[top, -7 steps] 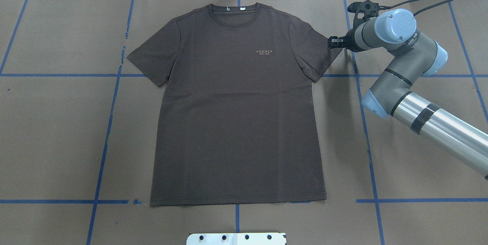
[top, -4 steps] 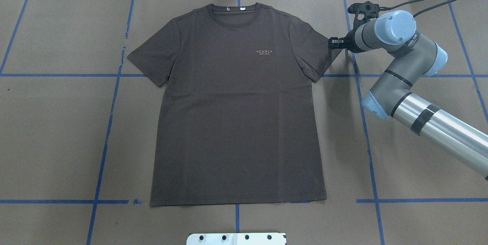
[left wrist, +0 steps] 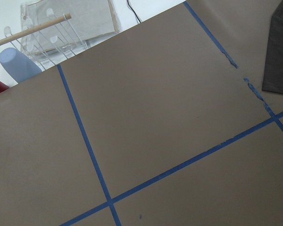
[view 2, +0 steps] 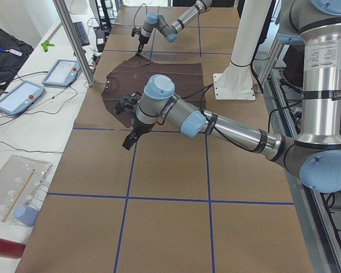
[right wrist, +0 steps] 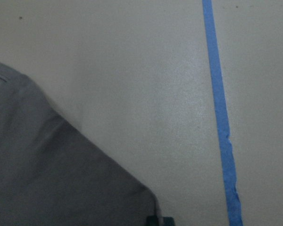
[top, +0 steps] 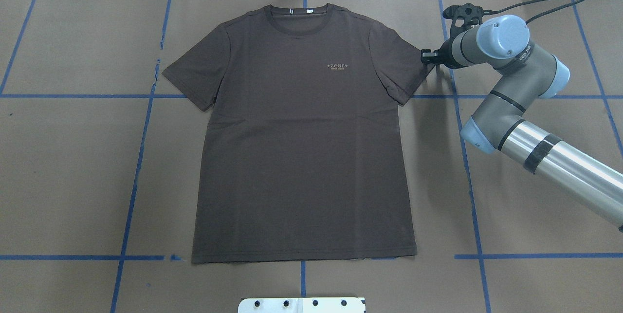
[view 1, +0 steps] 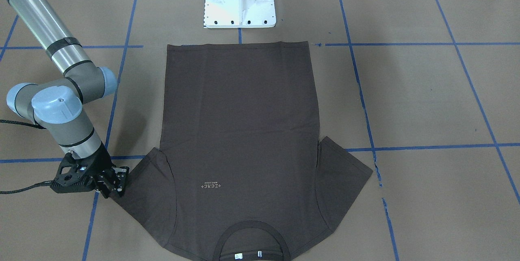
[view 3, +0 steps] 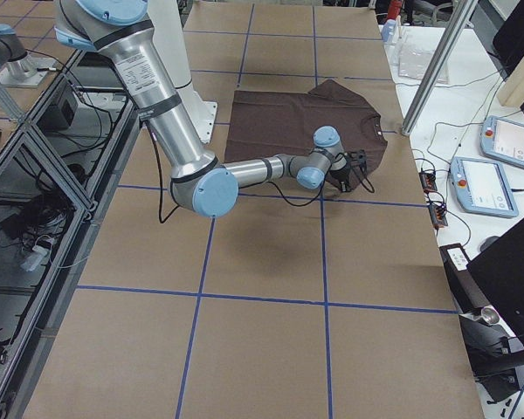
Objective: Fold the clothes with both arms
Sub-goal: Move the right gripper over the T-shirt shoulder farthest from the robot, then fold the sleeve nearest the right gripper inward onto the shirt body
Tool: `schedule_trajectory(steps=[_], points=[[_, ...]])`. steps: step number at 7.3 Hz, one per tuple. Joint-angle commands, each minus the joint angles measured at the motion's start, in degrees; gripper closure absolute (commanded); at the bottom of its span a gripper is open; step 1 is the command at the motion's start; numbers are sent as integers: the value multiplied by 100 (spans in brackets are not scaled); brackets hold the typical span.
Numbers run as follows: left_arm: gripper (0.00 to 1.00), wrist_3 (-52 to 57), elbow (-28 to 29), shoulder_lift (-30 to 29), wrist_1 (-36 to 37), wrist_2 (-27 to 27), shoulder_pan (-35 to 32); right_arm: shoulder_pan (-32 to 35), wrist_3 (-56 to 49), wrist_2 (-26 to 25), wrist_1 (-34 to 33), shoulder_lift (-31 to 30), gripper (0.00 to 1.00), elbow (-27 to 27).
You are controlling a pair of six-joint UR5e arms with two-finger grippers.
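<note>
The dark brown T-shirt (top: 302,147) lies flat and face up at the middle of the table, with its collar at 12 o'clock and its hem at 6 in the overhead view. Your right gripper (top: 427,56) sits at the tip of the right sleeve (top: 411,67), at about 2 o'clock of the shirt. Its fingers are closing, but too small and hidden to say whether they have cloth.

Before you lift, get the lower finger under the sleeve hem and take only that one layer. Otherwise I judge the body will drag and wrinkle.

Your left gripper (view 2: 128,140) hangs above bare paper beyond the left sleeve (top: 194,72), at 10 o'clock. I cannot tell how far it is open. Bring it to that sleeve so both sides can fold together.

The only container is a clear plastic tray (view 2: 11,176) off the table's back edge, toward the left. A wooden stick (view 2: 20,194) lies in it, and a blue cup (view 2: 24,215) stands at its corner, contents unseen.
</note>
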Motion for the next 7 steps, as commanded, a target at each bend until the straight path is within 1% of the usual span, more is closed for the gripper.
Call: schedule_trajectory(steps=[1,2,3,4,6,7], points=[[0,-6,0,0,7,0,0,0,26,8,-155,97,100,202],[0,-14,0,0,7,0,0,-9,44,-9,-783,237,100,500],[0,-14,0,0,-2,0,0,-70,52,-262,-1624,586,100,764],[0,-14,0,0,-2,0,0,-314,331,-604,-2120,886,100,792],[0,-32,0,0,7,0,0,-780,929,-1263,-2615,1405,100,749],[0,-14,9,0,7,0,0,-913,1088,-1475,-2635,1564,100,662]])
